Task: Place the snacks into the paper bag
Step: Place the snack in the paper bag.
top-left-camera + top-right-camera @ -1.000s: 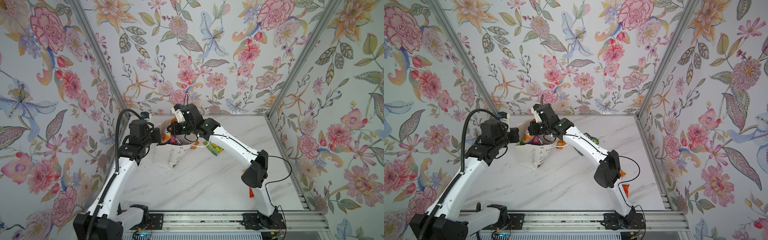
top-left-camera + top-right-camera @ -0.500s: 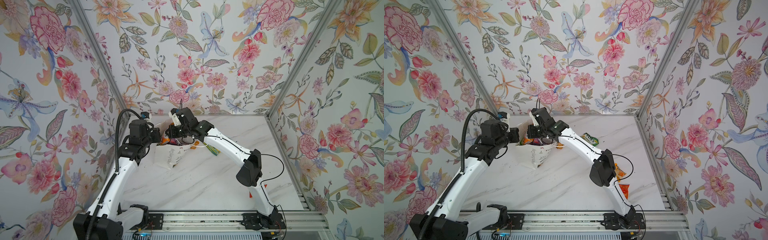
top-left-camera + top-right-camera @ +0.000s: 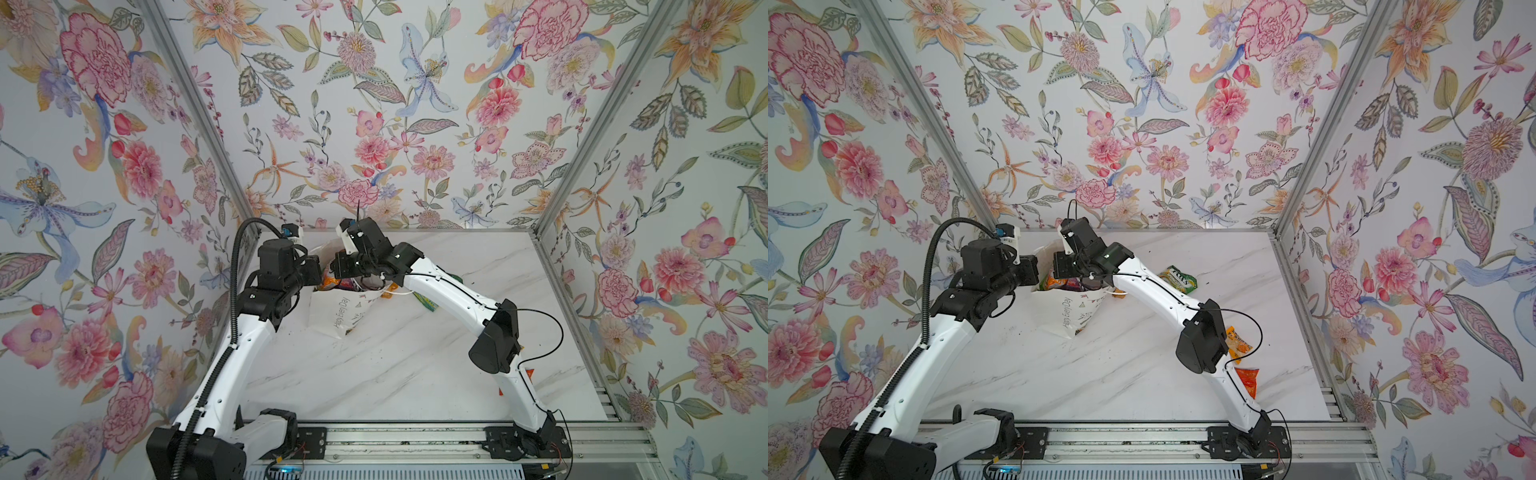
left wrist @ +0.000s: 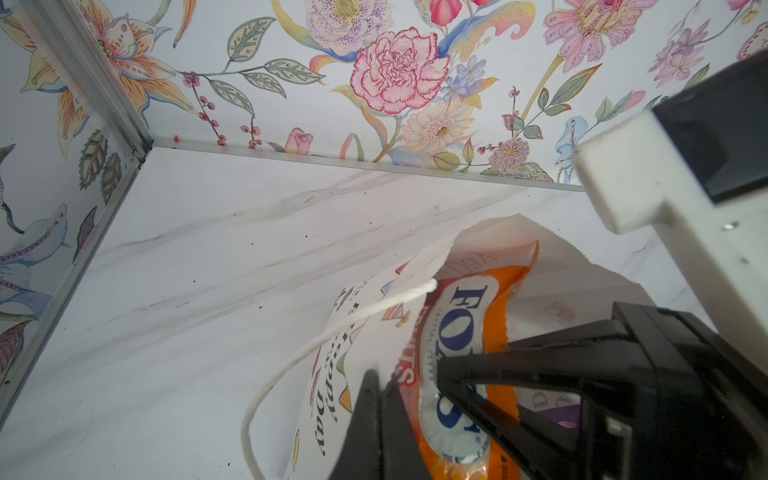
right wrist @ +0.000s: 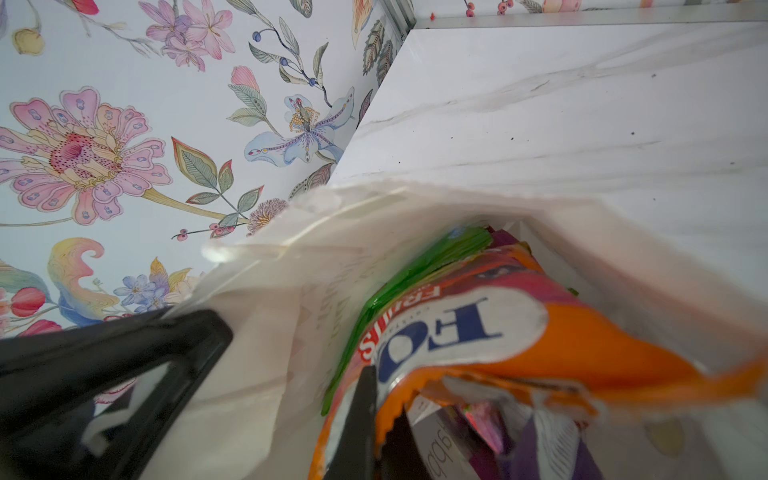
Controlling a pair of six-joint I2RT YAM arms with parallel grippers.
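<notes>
Here the left hand [image 4: 380,386] pinched the bag [image 3: 328,309] by its rim, apparently to keep the mouth open. The right hand [image 5: 374,390], closed on an orange packet [image 5: 582,345], held it inside for release.

Looked down from high over the table [image 3: 395,365] in both top views; peered closely into the paper bag [image 5: 257,332] from each wrist.
</notes>
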